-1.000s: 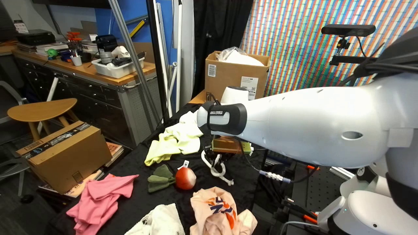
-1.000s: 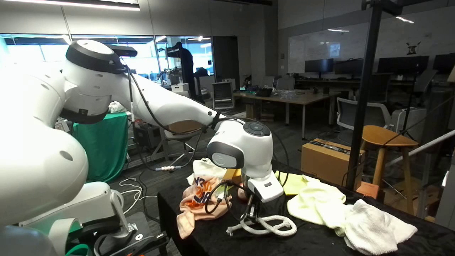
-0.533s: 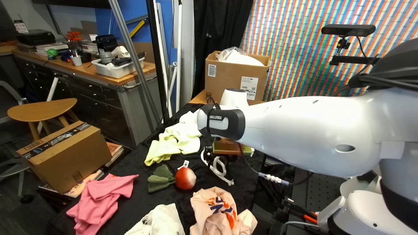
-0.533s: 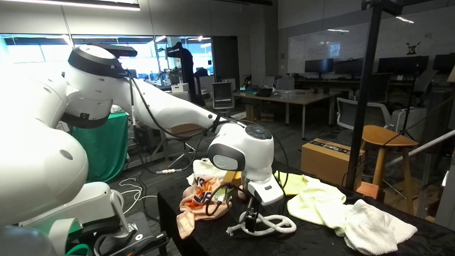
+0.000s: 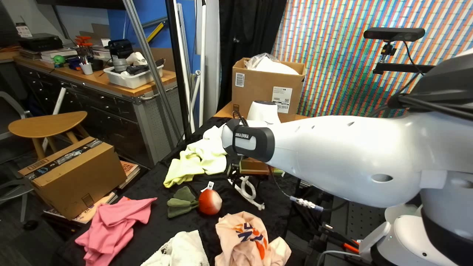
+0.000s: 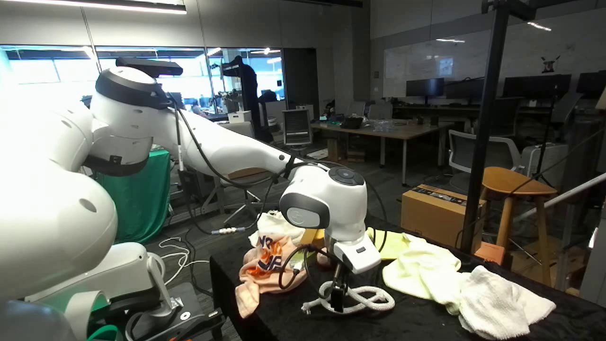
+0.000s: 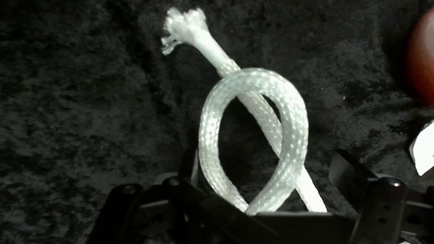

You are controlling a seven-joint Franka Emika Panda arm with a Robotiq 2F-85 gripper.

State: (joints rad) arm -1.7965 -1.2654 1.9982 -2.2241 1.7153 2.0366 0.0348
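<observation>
Black cloth (image 7: 84, 128), rope (image 7: 269, 125), frayed end (image 7: 188, 28) toward robot base (image 5: 421, 242)

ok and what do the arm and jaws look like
The arm is glossy white and rounded, with dark bands at some joints. The black wrist cover carries pale lettering ending in "EMIKA". Black cables run alongside, one with a pale connector. The jaws are black and angular with metallic pins.

In an exterior view, your rope (image 5: 253, 192) lies on the tabletop (image 5: 162, 229), toy vegetable (image 5: 209, 202) at nine o'clock, cloth (image 5: 245, 236) at six.
</observation>
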